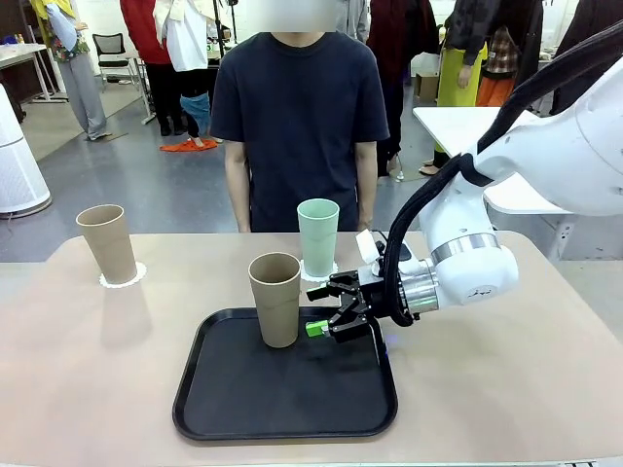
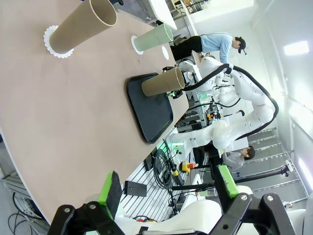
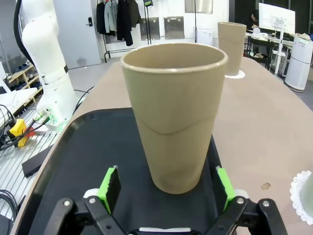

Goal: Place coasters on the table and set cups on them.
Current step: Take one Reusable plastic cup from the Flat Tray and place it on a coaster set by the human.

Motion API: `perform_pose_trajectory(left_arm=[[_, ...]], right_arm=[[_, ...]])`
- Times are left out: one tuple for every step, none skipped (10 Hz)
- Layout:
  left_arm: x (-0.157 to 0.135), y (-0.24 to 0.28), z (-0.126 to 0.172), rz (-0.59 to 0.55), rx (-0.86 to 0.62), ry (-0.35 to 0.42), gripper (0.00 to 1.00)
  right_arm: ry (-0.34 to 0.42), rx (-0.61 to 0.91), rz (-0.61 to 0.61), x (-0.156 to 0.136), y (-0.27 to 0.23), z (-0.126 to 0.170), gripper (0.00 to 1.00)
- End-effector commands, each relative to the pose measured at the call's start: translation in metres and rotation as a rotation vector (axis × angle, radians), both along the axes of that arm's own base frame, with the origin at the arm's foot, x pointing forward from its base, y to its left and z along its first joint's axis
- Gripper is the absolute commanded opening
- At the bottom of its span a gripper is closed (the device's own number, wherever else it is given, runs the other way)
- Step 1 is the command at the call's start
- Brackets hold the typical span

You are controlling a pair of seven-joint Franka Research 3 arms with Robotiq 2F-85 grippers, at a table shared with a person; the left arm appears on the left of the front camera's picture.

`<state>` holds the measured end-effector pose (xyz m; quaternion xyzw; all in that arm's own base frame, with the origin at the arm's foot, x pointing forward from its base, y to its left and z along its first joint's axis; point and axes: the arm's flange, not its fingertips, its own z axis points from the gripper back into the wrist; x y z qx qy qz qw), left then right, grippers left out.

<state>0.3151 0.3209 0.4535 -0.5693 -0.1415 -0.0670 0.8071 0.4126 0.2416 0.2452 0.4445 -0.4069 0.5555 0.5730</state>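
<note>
The table [image 1: 88, 370] is a plain beige-tan, matte and unpatterned. On it lies a black tray [image 1: 282, 399], uniform in colour. The cup on the tray [image 1: 275, 299] is tan-brown. At twelve o'clock from the tray stands a pale mint green cup [image 1: 318, 237] on a white coaster [image 1: 318, 273]. At ten o'clock from the tray, a second tan-brown cup [image 1: 107, 243] sits on a white coaster with a scalloped, lacy edge [image 1: 124, 279]. The right gripper [image 1: 326, 309] is black with green pads; its arm [image 1: 545, 146] is white. The person [image 1: 299, 126] wears a dark navy shirt.
</note>
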Motion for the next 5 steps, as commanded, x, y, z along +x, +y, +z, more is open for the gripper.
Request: perform_pose_trajectory(left_arm=[[-0.002,0.001,0.002,-0.001,-0.005,-0.003,1.0],[-0.002,0.001,0.002,-0.001,-0.005,-0.003,1.0],[-0.002,0.001,0.002,-0.001,-0.005,-0.003,1.0],[-0.002,0.001,0.002,-0.001,-0.005,-0.003,1.0],[-0.002,0.001,0.002,-0.001,-0.005,-0.003,1.0]], right_arm=[[-0.017,0.042,0.002,0.007,0.005,-0.006,1.0],[-0.015,0.045,0.012,0.007,0.009,-0.008,1.0],[-0.014,0.048,0.019,0.007,0.013,-0.009,1.0],[-0.02,0.055,0.035,0.009,0.017,-0.01,1.0],[-0.021,0.053,0.058,0.008,0.02,-0.012,1.0]])
